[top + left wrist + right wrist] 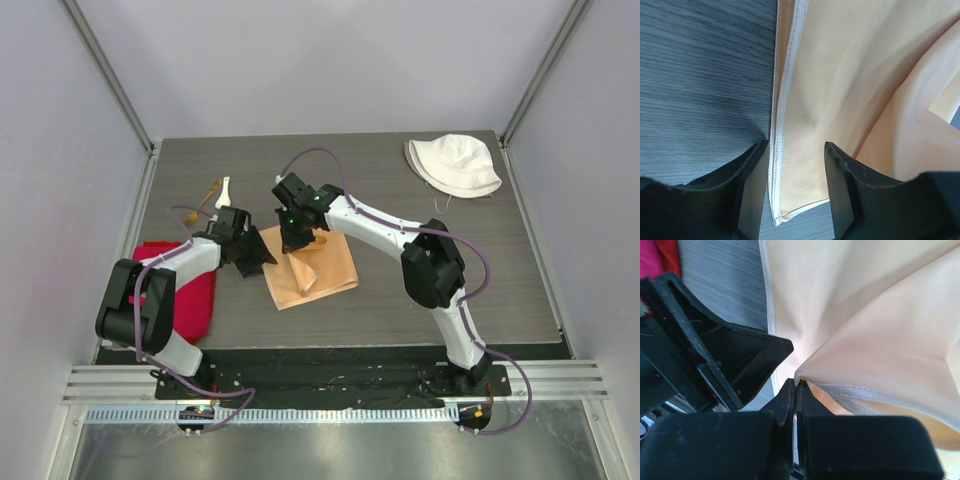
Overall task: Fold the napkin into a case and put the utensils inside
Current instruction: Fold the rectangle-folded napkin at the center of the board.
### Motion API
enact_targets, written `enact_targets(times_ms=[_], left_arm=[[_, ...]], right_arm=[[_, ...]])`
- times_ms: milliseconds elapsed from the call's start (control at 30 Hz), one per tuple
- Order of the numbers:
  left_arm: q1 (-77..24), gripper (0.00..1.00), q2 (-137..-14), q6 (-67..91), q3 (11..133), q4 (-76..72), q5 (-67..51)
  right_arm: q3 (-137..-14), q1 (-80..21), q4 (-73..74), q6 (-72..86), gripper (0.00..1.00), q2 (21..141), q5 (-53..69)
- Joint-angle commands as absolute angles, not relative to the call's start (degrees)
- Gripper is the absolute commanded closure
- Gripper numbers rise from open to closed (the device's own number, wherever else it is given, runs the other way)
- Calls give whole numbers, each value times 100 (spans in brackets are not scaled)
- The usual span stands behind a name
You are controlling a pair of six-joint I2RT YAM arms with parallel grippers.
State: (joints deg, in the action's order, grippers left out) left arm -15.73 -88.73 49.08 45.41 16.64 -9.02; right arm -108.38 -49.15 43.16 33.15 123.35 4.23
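Top view, centre of frame: one napkin [325,268] is seen flat on the table [450,270], roughly square, with no clear long axis and its edges turned slightly off the frame's. One raised flap of cloth is noted running from the right gripper's tips down toward the lower edge.

The right gripper [796,387] is shut, fingers pressed together on a pulled-up point of the napkin. The left gripper [797,147] is spread, and the hemmed edge lies between its fingers, untouched.

Upper left of the table: one white spoon [224,191], long axis near vertical, and one gold fork [209,196] beside it; the tine direction cannot be told. One red cloth [190,295] is at lower left and one hat [455,165] at upper right.
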Motion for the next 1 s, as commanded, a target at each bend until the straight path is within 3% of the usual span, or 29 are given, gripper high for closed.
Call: enact_targets(times_ms=[0,500,967], left_arm=[[-1591,48,-8692,4860,4526,1591,-817],[-1617,50,-8631,4869,4500,1626,-756],[-1608,51,-7454,5097,4307,2416,377]], right_arm=[[-10784,-5018,4184,3348,99,11935,589],[-10863,-5045,3964,3419,99,12348,782],[-10793,-5036,3894,3358,98,12621,949]])
